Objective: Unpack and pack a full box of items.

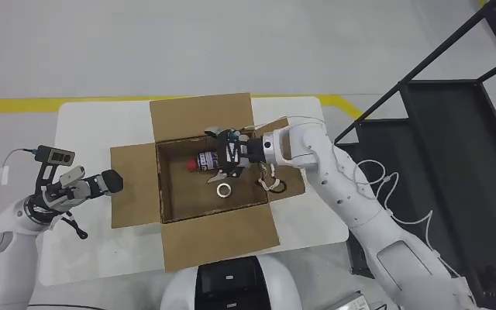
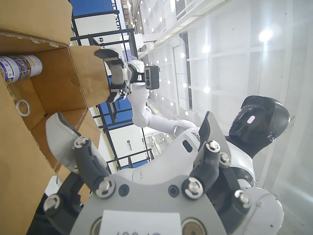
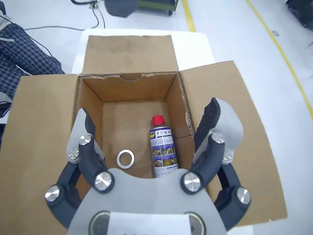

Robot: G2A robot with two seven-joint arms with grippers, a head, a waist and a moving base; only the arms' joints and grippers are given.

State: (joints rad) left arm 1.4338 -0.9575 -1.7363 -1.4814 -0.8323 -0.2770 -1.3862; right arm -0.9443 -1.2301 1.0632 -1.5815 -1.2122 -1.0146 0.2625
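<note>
Bench, white point(image 1: 85, 124), carries open brown cardboard box point(image 1: 136, 186). Inside lie blue-labelled, red-capped spray can point(image 3: 163, 145) and small white ring point(image 3: 125, 159), apart. Unpacking seems in hand. Right tool point(image 3: 148, 113), spread wide, is poised over the can; next move probably needs a descent and a close across its body. Left tool point(image 2: 132, 118), apart and empty, sits beside the box's outer flap.

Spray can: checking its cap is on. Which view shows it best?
Right wrist view: the spray can lies in the cardboard box, red cap on. Top view: the right gripper covers part of it. Left wrist view: its base end.
</note>
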